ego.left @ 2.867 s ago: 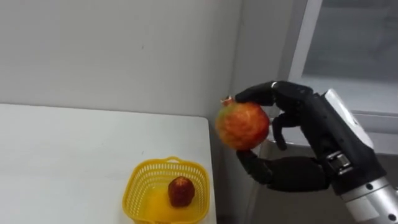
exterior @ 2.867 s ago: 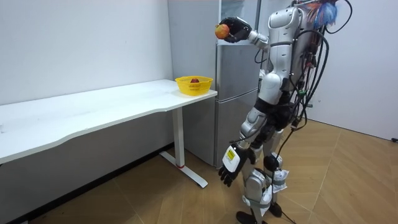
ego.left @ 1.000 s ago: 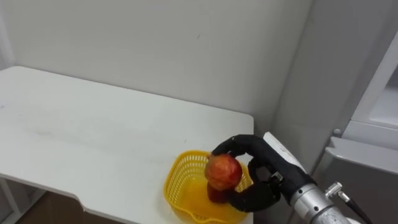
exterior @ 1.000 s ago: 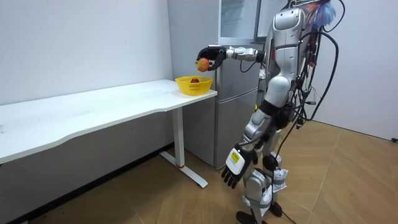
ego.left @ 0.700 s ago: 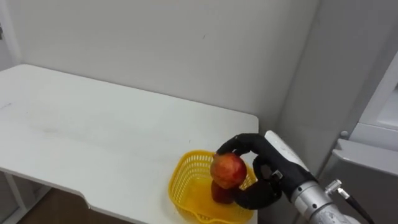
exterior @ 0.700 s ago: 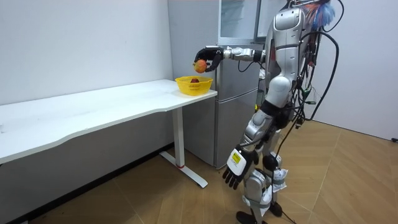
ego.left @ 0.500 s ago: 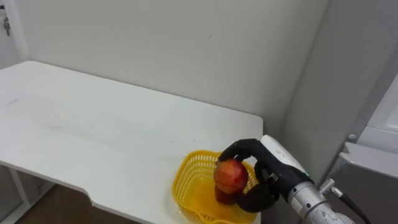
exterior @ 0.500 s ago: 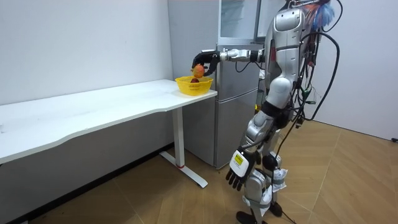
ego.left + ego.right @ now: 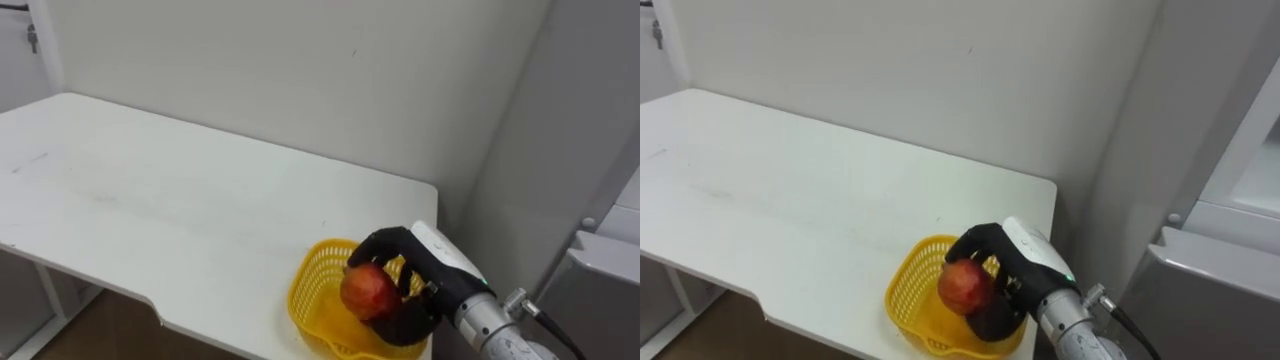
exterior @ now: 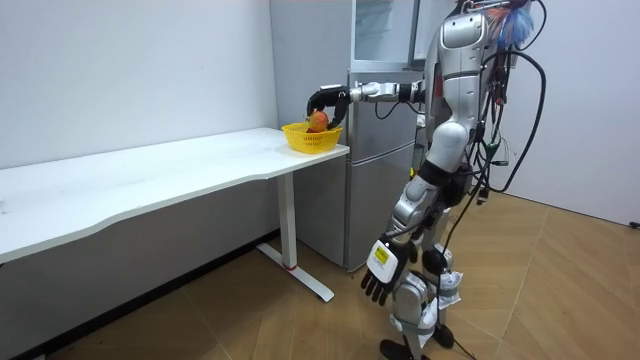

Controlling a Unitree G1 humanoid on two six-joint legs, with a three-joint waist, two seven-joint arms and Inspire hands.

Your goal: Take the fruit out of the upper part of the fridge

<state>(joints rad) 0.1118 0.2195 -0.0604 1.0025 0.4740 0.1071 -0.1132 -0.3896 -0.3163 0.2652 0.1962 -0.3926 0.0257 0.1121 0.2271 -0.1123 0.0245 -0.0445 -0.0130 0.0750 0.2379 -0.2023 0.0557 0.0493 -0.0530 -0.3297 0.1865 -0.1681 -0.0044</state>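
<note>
Where the left eye view looks down on the white table [image 9: 150, 200], the apple [image 9: 368, 292] appears as a round fruit with a red-orange skin that pales to yellow in patches. It sits at the mouth of the yellow basket [image 9: 303, 295], which stands near the table's right end. The right hand [image 9: 425, 270] encloses the fruit: dark fingers arch over its top and the thumb curls beneath it. Whether the apple touches the basket floor cannot be told.

In the room view, the robot stands upright in front of the grey fridge [image 10: 375, 170], at the end of the table [image 10: 150, 165]. Its right arm extends roughly level toward the room view's left. The right hand [image 10: 335, 102] is wrapped over the apple [image 10: 318, 120], which shows level with the rim of the basket [image 10: 300, 140]. The left hand [image 10: 378, 272] hangs beside the leg, fingers loose and slightly apart, holding nothing.

In the right eye view, the apple [image 9: 962, 285] lies within the outline of the basket [image 9: 902, 285]. The right hand [image 9: 1008, 258] clasps it from the right, palm toward the fruit and wrist about level.
</note>
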